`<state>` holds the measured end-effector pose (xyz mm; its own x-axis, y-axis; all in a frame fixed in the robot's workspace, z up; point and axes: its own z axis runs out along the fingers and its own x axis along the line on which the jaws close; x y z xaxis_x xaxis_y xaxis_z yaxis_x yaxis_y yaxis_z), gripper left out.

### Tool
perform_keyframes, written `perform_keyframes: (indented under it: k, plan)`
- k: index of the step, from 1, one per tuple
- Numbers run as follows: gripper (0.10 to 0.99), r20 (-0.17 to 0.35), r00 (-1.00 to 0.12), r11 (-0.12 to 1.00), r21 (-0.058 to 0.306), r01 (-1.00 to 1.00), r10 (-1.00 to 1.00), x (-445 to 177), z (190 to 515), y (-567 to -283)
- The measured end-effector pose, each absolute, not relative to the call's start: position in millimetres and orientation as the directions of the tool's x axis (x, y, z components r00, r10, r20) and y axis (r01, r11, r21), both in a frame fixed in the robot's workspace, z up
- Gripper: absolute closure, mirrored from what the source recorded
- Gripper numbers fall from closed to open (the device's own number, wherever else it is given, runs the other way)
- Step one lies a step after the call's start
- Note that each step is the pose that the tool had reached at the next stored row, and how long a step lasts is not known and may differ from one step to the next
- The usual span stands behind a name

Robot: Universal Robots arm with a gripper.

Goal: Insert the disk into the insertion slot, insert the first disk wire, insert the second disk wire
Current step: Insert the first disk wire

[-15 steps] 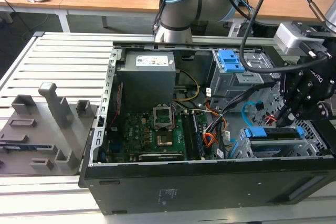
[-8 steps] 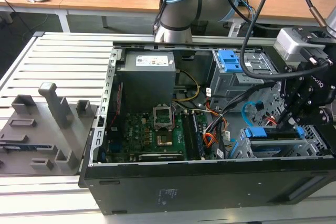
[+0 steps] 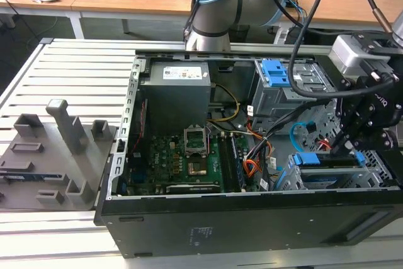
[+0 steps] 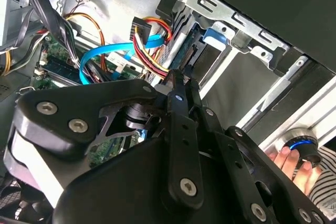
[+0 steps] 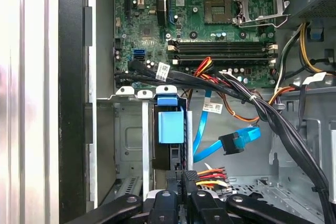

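Second wrist view lets us see a person's hand (image 4: pixel 292 162) by a round knob (image 4: pixel 303 148). In the first wrist view we see the disk (image 5: pixel 170 124), with its blue tab, sitting in the insertion slot (image 5: pixel 128 145). The fingers (image 5: pixel 170 205) pinch the black plug of the first disk wire (image 5: pixel 210 172). The second disk wire (image 5: pixel 210 148) lies loose beside the disk.

An open black computer case (image 3: pixel 252 225) lies on a slatted metal table (image 3: pixel 75 67), with its green motherboard (image 3: pixel 173 155) near, a grey power supply (image 3: pixel 175 92) beyond, and a grey moulded fixture (image 3: pixel 68 129) at the exterior view's left.
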<state>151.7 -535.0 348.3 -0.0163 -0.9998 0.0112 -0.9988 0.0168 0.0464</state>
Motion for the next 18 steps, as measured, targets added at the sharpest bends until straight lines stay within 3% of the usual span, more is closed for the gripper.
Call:
perform_keyframes:
  k: [18]
  plan:
    - [0.922, -0.01, -0.016, 0.016, 0.062, -0.998, -1.0, 165.1, 341.5, -537.9]
